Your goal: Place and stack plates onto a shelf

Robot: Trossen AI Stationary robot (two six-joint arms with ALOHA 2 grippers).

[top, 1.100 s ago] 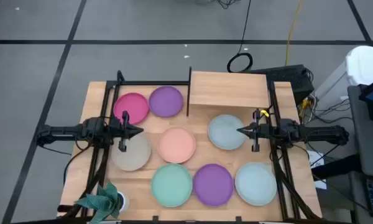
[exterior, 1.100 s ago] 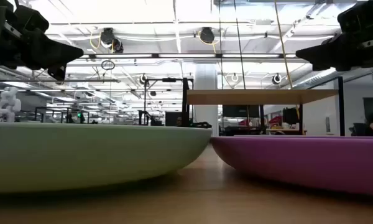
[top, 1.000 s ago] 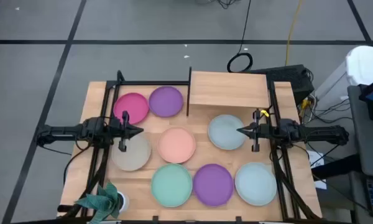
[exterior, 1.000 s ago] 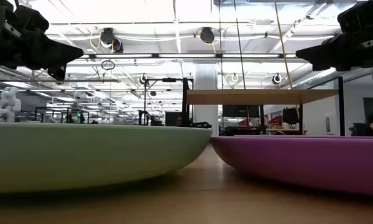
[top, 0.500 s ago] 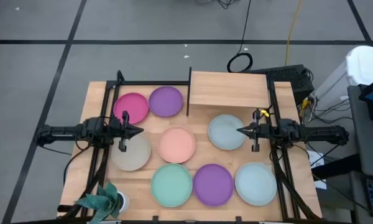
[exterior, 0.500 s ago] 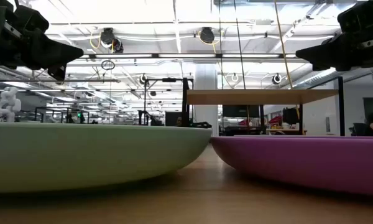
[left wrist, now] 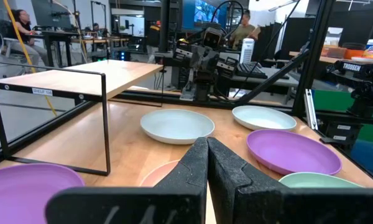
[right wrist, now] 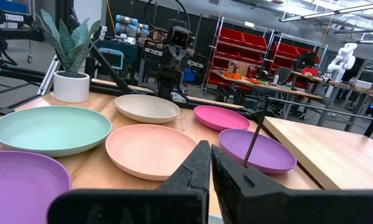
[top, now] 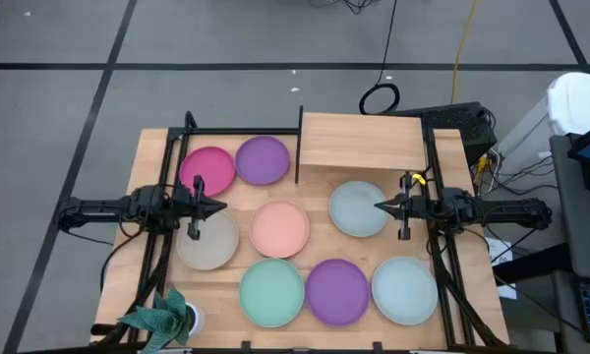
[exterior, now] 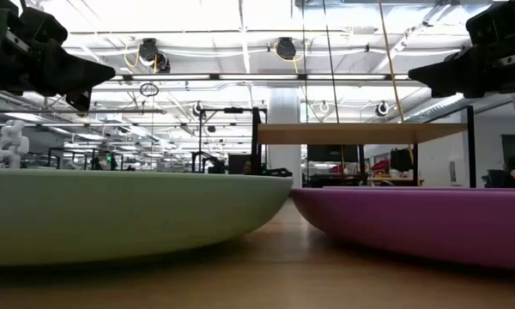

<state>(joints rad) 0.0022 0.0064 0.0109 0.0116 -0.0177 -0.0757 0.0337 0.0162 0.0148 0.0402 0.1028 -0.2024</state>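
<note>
Two dark slim arms, each ending in black textured fingers [left wrist: 202,171]

A robotics lab: red parts shelving [right wrist: 244,47], a white humanoid robot [right wrist: 343,59], other robot arms [right wrist: 129,27], monitors [left wrist: 202,11] and ceiling strip lights [exterior: 240,17].

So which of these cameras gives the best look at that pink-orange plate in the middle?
The high view: the peach plate shows whole, at the middle of the table, clear of both grippers. The right wrist view shows it well but at a slant. The left wrist view catches only a sliver. The low view doesn't show it.
</note>
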